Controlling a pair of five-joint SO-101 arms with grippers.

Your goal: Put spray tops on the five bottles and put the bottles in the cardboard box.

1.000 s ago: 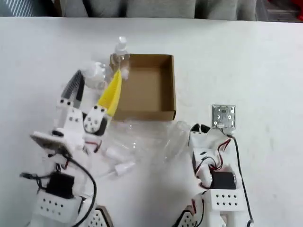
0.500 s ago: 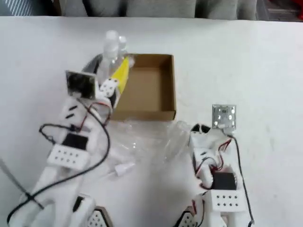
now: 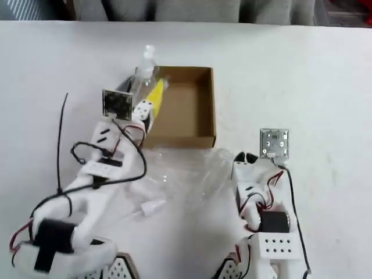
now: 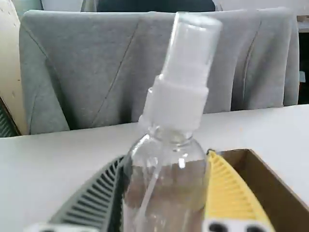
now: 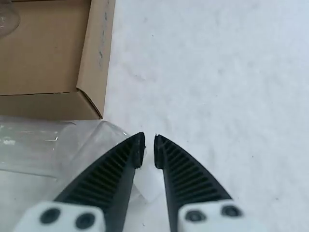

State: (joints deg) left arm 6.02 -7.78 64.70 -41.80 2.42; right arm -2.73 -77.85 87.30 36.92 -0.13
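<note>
left claw: left claw is clamped on a clear bottle, with the grey finger on one side of the body and the yellow finger on the other. Both touch the plastic.
bottle position: held at the far-left corner of the cardboard box, roughly upright with the neck leaning toward the far side. Can't tell whether the base sits inside the box wall or just outside it.
spray top: a white spray top with a clear cap is seated on the neck of the held bottle.
cardboard box: open, in the middle of the table, a clear bottle already in its left part. In the left wrist view its edge sits just beside the yellow finger.
right claw: right claw is low over the table just near-right of the box's near-right corner. Jaws are almost together with a thin slit between them and nothing in it.
loose bottles: clear loose bottles lie on their sides along the near wall of the box, between the two arms. Count not readable. The rightmost one lies under and beside the right claw tips.
loose spray top: one white loose spray top lies on the table near of the bottle pile, close to the left arm.
background: a grey seat back stands past the far table edge.
</note>
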